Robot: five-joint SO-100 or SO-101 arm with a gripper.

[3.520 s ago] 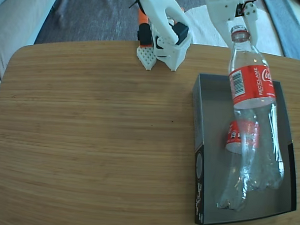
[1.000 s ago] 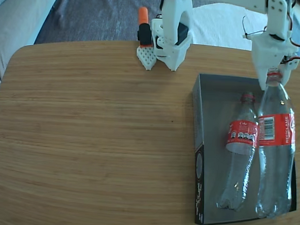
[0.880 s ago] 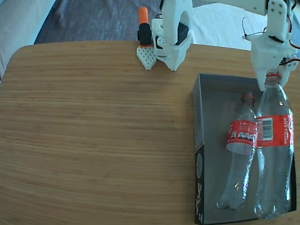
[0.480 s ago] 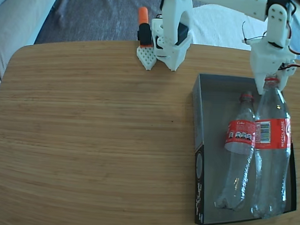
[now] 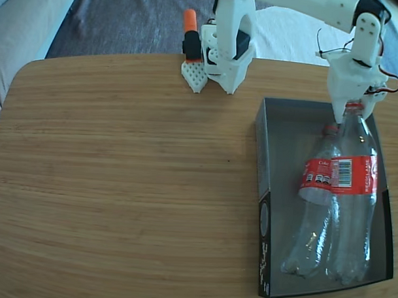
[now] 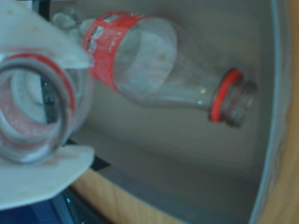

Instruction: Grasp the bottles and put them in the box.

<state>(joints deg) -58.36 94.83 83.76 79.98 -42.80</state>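
Note:
In the fixed view the box (image 5: 260,141) sits at the table's right side with both bottles in it. One bottle (image 5: 313,180) lies on the grey floor, neck pointing to the far end. The other bottle (image 5: 356,175) lies beside it on the right, its body pressed against the first. My white gripper (image 5: 353,110) is shut on this second bottle's neck at the box's far end. The wrist view shows that open neck (image 6: 35,107) between my fingers (image 6: 42,175), the gripper (image 6: 70,107) closed around it. The lying bottle (image 6: 140,60) stretches across the grey box floor (image 6: 187,140).
The arm's white base (image 5: 226,55) and an orange-topped part (image 5: 189,32) stand at the table's far edge. The wooden table (image 5: 120,172) spreads wide to the left of the box. A grey sofa (image 5: 20,25) lies beyond the far-left corner.
The held bottle came down from a raised tilt into the box. Over the last second its body swung left until it touches the first bottle, and the gripper shifted slightly left and back.

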